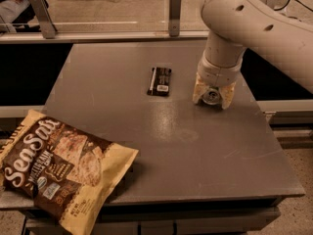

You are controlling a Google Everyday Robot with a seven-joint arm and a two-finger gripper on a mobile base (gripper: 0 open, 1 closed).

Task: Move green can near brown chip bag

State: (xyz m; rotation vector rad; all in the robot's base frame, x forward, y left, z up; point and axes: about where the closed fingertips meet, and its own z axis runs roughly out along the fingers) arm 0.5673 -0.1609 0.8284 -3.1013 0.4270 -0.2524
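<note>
The green can (212, 96) lies on its side on the grey table (161, 146) at the back right; mostly its silver end shows. My gripper (212, 97) comes down from the white arm (244, 28) and stands over the can, with its pale fingers (199, 90) on either side of it. The brown chip bag (58, 173), with white "SenSati" lettering, lies flat at the table's front left corner, partly over the edge. The can is far from the bag, across the table.
A flat dark snack bar (160, 81) lies left of the can at the back middle. A glass barrier with metal posts (174, 6) runs behind the table. The table's right edge is close to the gripper.
</note>
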